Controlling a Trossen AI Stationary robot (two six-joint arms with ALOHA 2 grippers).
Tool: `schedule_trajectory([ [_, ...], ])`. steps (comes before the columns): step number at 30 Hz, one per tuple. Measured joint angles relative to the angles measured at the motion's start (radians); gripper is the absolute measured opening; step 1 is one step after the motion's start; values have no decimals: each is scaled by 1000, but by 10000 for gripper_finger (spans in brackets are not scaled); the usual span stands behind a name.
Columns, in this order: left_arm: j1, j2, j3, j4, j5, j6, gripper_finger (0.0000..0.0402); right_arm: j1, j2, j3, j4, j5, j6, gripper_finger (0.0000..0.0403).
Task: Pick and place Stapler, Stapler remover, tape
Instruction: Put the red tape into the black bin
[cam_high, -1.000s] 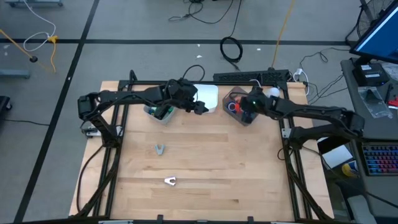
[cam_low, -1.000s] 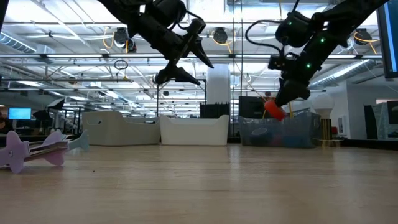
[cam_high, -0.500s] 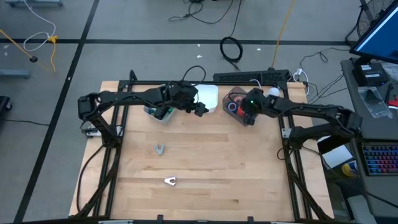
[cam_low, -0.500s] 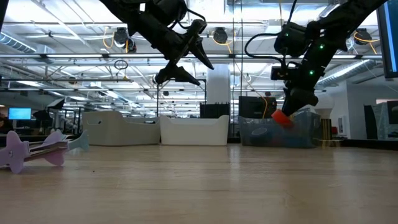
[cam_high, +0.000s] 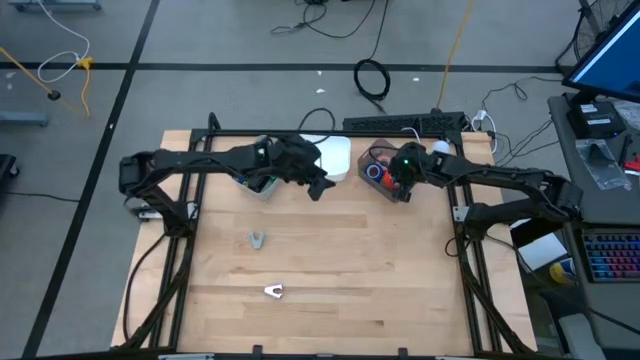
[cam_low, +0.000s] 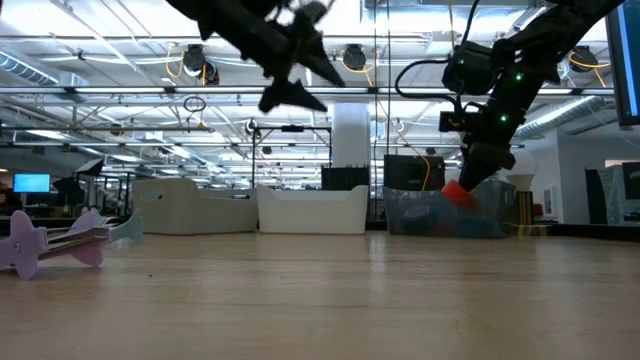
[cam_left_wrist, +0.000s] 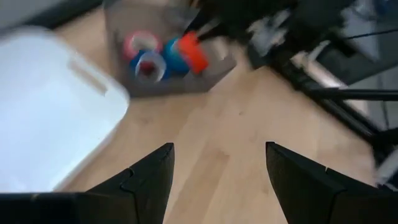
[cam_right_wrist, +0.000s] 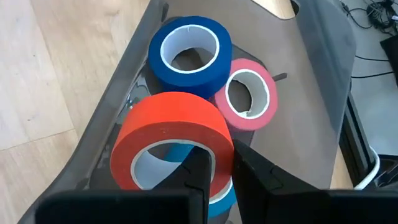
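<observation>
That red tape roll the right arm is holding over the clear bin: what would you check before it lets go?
1. Right gripper shut on the red tape roll: ok.
2. Roll above the clear bin, inside its walls: ok.
3. Free spot beneath: not ok; blue roll and pink roll lie close, another blue one under it.
4. Left gripper open, clear of the bin: ok.
5. Roll's height above the bin floor: cannot tell.

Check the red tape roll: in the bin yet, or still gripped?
Gripped, not released. The right gripper is shut on the red tape roll's wall, holding it over the clear bin, above the blue roll and pink roll.
</observation>
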Motion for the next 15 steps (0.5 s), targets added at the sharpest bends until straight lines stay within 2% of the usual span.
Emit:
schedule_trajectory([
  [6, -11, -169, -67, 12, -16, 95, 253, 0, 24, 0, 3, -26, -1, 40],
  [8, -14, -244, -138, 32, -39, 80, 253, 0, 37, 0, 9, -25, -2, 40],
  [15, -56, -477, -415, 269, -77, 41, 253, 0, 55, 0, 17, -22, -6, 40],
])
